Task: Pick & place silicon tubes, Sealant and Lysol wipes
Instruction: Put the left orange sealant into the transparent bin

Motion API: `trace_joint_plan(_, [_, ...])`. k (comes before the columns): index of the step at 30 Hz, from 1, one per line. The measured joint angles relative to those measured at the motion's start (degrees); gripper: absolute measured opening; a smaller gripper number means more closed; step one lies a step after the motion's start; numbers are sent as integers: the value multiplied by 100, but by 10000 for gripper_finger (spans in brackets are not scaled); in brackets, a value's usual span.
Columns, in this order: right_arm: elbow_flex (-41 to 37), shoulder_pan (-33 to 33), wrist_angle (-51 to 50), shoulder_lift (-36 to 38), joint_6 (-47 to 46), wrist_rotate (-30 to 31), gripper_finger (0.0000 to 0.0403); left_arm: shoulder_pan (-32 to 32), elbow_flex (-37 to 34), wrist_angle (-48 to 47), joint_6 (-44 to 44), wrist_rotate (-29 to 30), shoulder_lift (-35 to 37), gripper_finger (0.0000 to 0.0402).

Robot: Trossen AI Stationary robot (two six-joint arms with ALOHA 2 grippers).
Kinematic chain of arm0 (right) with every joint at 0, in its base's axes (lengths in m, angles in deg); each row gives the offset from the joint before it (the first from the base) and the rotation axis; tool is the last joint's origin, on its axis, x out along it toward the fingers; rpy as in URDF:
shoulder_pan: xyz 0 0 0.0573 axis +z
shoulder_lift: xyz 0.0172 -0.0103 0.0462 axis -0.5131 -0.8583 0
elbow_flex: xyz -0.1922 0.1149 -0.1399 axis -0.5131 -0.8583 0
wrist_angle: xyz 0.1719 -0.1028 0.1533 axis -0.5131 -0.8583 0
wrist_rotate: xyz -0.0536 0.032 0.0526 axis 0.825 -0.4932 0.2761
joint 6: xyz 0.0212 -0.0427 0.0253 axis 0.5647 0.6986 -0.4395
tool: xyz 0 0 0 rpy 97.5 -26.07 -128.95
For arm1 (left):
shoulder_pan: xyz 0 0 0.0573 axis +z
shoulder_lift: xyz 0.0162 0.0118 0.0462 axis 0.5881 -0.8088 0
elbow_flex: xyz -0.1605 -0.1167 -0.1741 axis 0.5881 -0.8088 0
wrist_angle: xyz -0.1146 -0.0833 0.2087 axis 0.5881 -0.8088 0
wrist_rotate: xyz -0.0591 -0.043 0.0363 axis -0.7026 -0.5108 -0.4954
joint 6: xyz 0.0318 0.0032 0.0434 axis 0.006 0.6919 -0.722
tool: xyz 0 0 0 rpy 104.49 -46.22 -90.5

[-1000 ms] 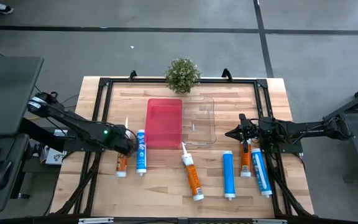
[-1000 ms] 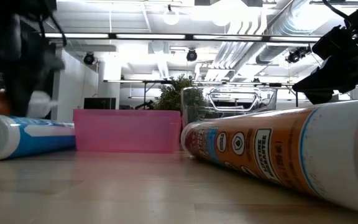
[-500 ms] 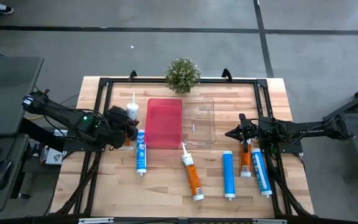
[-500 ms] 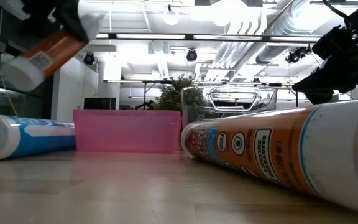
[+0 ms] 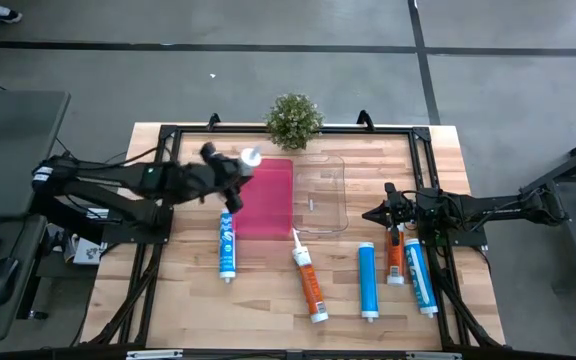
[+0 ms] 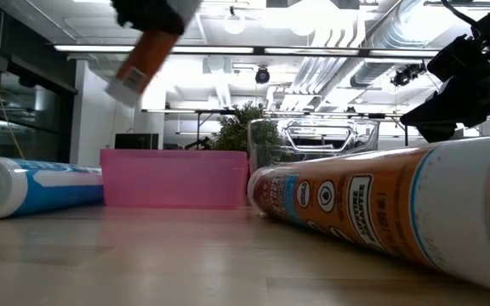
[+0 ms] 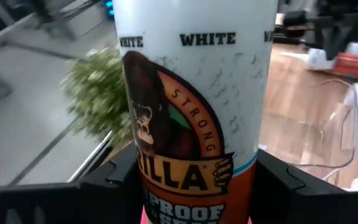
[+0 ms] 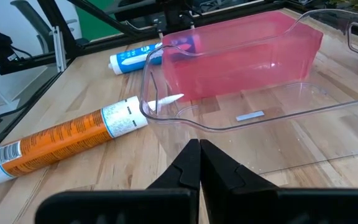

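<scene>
Up at the left, the left gripper (image 5: 230,172) is clamped on a white and orange sealant tube (image 5: 244,160), holding it in the air above the far-left corner of the pink bin (image 5: 268,200). From the low view the tube (image 6: 143,51) hangs tilted, well above the bin's (image 6: 173,177) rim. The left wrist view shows the tube (image 7: 194,93) filling the frame between the gripper's dark fingers (image 7: 114,180), with the plant (image 7: 98,99) behind it.

A clear bin (image 5: 323,195) sits touching the pink one on its right. On the surface (image 5: 268,300) lie a blue tube (image 5: 227,245) beside the pink bin, an orange tube (image 5: 308,280) with its nozzle at the clear bin's edge, another blue tube (image 5: 368,282), and an orange tube (image 5: 395,260) and a blue tube (image 5: 420,278) side by side at the right.

The right gripper (image 5: 386,214) waits with its fingers together, near the clear bin's right side; in its wrist view the gripper (image 8: 199,163) points at the clear bin (image 8: 278,112).
</scene>
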Motion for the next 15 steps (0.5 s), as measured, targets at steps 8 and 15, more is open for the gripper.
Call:
trace_joint_plan(8, [0, -1, 0, 0, 0, 0, 1, 1183, -1012, 2725, -681, -2617, -69, 190])
trace_joint_plan(15, [0, -1, 2, 0, 0, 1, 1, 1935, -1823, 4208, -520, -3799, -462, 190])
